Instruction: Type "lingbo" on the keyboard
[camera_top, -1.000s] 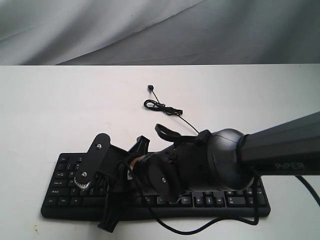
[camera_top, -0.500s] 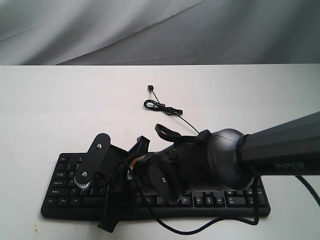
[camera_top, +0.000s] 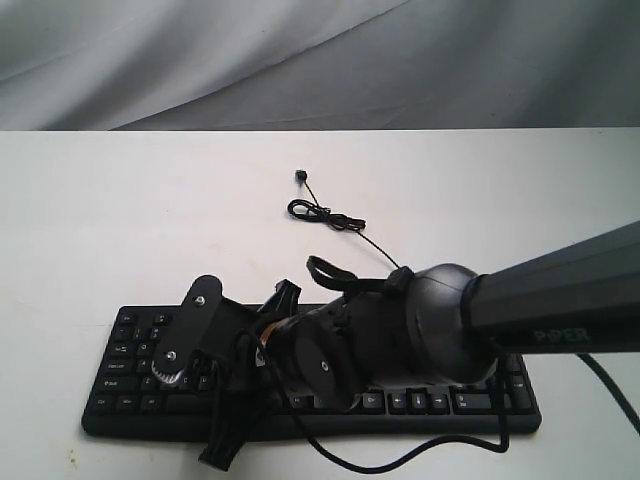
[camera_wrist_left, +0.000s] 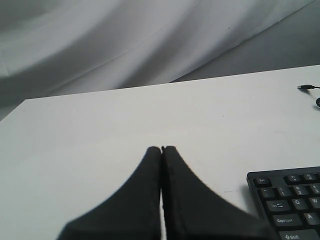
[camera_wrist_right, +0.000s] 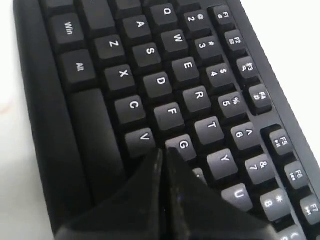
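The black keyboard (camera_top: 450, 402) lies along the front of the white table, and my right arm covers its middle. My right gripper (camera_top: 185, 372) is over the left half of the keys. In the right wrist view this gripper (camera_wrist_right: 162, 150) is shut with nothing in it. Its tips sit low between the V key (camera_wrist_right: 142, 138) and the G key (camera_wrist_right: 183, 146) and hide the key just behind them. My left gripper (camera_wrist_left: 161, 148) is shut and empty over bare table, beside the Esc corner of the keyboard (camera_wrist_left: 290, 205). The exterior view does not show it.
The keyboard's thin black cable (camera_top: 325, 215) lies coiled on the table behind the keyboard, ending in a small plug (camera_top: 299, 177). The white table (camera_top: 120, 220) stretches back to a grey cloth backdrop (camera_top: 300, 60). A black arm cable (camera_top: 400, 462) loops along the front edge.
My right arm has dropped a little, bringing its gripper closer to the keys. The keyboard and its cable have stayed put.
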